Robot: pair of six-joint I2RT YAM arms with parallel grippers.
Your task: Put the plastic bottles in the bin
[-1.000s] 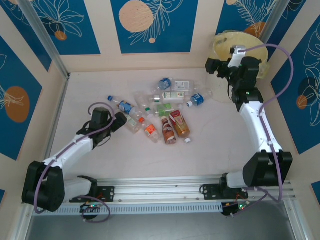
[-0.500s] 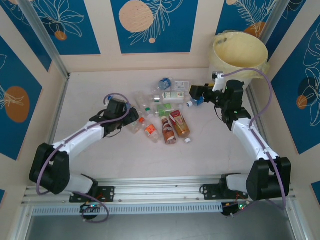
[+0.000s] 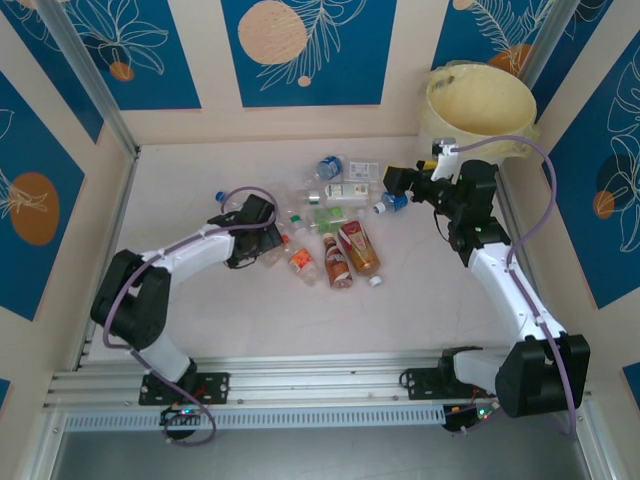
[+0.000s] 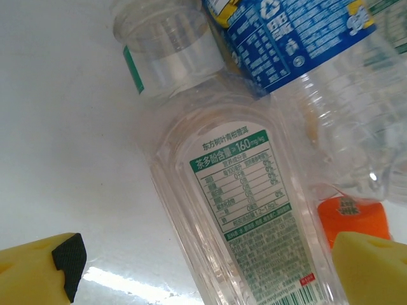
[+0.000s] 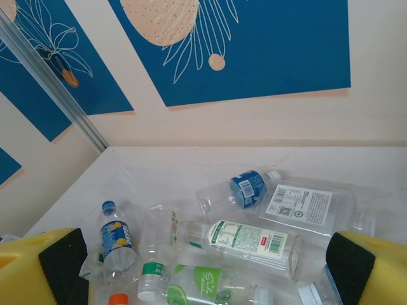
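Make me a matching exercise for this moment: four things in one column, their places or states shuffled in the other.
1. bin
2. left gripper
3. right gripper
4. red-labelled bottle

A. open, close over a clear bottle with a green-and-white label
B. lying flat among the plastic bottles, on their near side
C. standing in the far right corner
D. open, right of the bottles, nearest the bin

Pairs: 1-C, 2-A, 3-D, 4-B
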